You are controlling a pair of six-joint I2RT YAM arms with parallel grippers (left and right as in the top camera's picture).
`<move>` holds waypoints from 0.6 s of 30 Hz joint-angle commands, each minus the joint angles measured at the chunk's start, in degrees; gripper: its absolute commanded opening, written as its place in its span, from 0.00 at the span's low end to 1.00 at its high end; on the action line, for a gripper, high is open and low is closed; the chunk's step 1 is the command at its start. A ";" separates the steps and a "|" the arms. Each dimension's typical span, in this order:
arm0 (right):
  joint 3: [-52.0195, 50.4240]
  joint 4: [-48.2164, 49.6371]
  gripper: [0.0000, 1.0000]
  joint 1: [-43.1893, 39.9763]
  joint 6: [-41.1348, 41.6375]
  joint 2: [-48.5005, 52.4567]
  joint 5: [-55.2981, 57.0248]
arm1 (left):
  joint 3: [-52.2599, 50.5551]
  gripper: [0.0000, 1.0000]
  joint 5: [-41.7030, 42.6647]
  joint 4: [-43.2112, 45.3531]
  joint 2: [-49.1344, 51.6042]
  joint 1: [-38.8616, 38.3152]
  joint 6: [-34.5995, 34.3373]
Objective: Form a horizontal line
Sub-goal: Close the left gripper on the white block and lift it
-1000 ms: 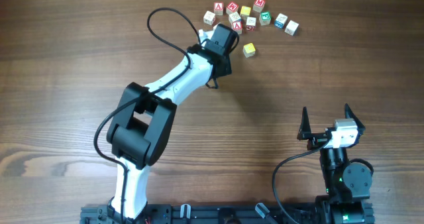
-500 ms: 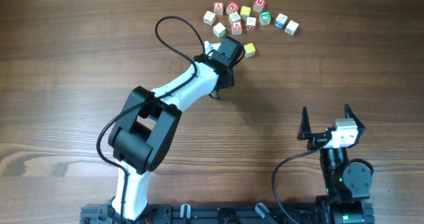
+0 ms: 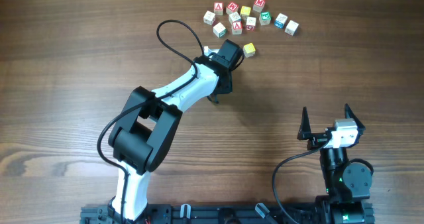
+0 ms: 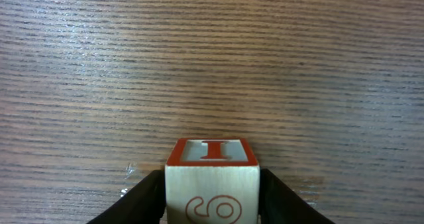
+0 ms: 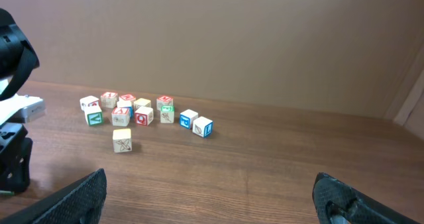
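My left gripper (image 3: 228, 52) is opening around a wooden cube (image 4: 212, 159) with a red letter I on top and a red looped mark on its near face; both black fingers (image 4: 147, 196) stand beside its sides, low over the wood. A single yellow cube (image 3: 249, 49) lies just right of this gripper and also shows in the right wrist view (image 5: 121, 140). No straight row of touching cubes shows in any view. My right gripper (image 3: 326, 128) is open and empty at the near right, its jaws wide apart in the right wrist view (image 5: 212, 191).
A loose cluster of red-, green- and blue-lettered cubes (image 3: 248, 17) lies at the far edge of the table, also seen in the right wrist view (image 5: 142, 110). The left arm's black cable (image 3: 173, 32) loops left of the cluster.
My left gripper has moved down and toward the near side, away from the cluster, uncovering a white cube. The right arm has not moved.
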 commanded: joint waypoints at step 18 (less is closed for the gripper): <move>-0.07 0.17 1.00 -0.24 0.20 -0.15 -0.90 | -0.98 0.45 0.26 5.66 0.66 -0.20 6.49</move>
